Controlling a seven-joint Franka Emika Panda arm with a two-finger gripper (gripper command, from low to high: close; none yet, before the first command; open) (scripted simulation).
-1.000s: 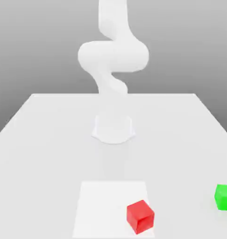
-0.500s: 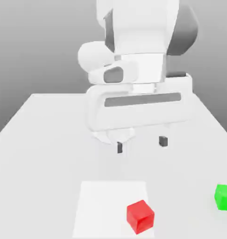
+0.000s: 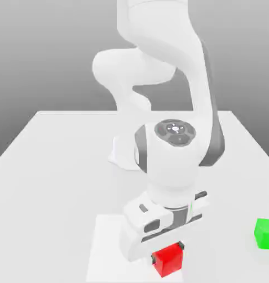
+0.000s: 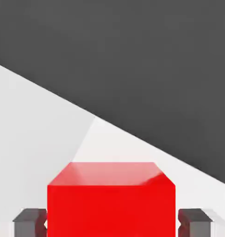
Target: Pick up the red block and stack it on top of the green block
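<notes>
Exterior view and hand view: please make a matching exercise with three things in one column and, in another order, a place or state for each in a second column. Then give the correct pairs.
Things:
1. red block
2. green block
3. hand

Places or states:
A. alone on the table, at the exterior view's right edge
B. lowered over the white square, one finger on each side of a block
C. between the two fingers, resting on the white square

Pairs: 1-C, 2-A, 3-B
</notes>
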